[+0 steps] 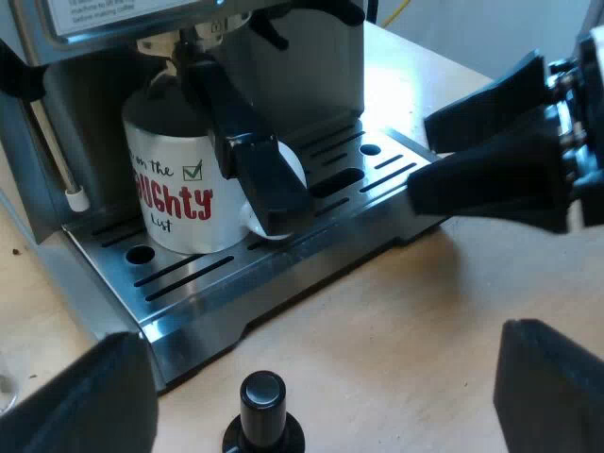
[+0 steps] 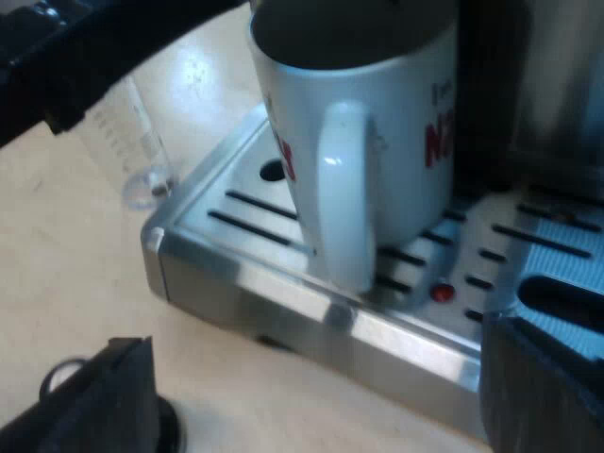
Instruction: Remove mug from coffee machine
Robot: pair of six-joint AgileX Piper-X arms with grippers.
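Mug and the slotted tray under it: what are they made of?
The mug looks like glazed white ceramic: smooth, shiny, with printed red letters. The tray looks like brushed metal, probably steel: silvery, with a streaky shine and cut slots.

The drip tray point(image 1: 236, 302) sits on the table point(image 1: 406, 321) at the foot of the espresso machine point(image 1: 311, 66). Toward one end of the tray the mug point(image 1: 175, 189) stands upright under the machine's front, with its own handle turned out away from the machine. A thin wand point(image 1: 77, 198) hangs over that same end of the tray, beside the mug. Above the tray, the holder's handle point(image 1: 245, 142) juts out from the machine and crosses in front of the mug. The tamper point(image 1: 262, 401) stands on the table just before the tray's front edge. The measuring glass point(image 2: 127, 142) stands on the table beside the tray's corner nearest the mug. The right gripper point(image 1: 422, 159) hovers near the tray's other end.
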